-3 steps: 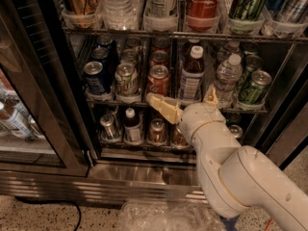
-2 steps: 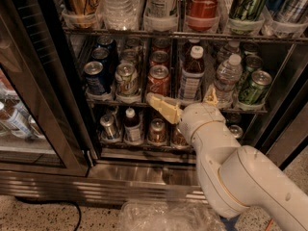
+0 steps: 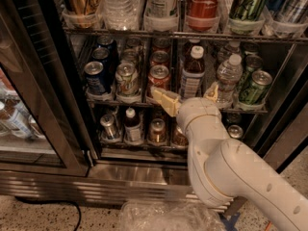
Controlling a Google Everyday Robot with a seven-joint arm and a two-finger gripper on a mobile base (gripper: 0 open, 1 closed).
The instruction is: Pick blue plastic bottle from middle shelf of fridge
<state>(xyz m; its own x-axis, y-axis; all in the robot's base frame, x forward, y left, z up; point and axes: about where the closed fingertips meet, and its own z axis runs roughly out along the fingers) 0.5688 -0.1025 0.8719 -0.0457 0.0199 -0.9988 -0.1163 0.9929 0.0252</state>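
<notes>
At centre frame, before the fridge (image 3: 134,174), the gripper (image 3: 188,96) sits at the front edge of the middle shelf (image 3: 118,101), with the pale arm (image 3: 231,172) running down to the lower right corner. Its fingers (image 3: 166,101) stand apart: one tan finger points up and left under the red can (image 3: 159,76), and the other shows as a tip just left of the clear bottle (image 3: 228,76). Nothing is clamped between them. Change against the frames of a second ago is slight. The left finger reads a little higher and further right, the spread of the fingers is the same, and every can and bottle stands where it stood. Assessment: the approach is creeping and is not yet a grasp. Colour does not settle the target, as no bottle on this shelf reads plainly blue. Two white-capped bottles stand right of centre: a dark bottle (image 3: 192,71) with a pale label, and the clear bottle beside it. The dark bottle lies between the two fingers in the frame, so it is the likelier target. Next requirement, as judged: carry the spread fingers round that bottle without nudging the red can or the clear bottle, then close.
</notes>
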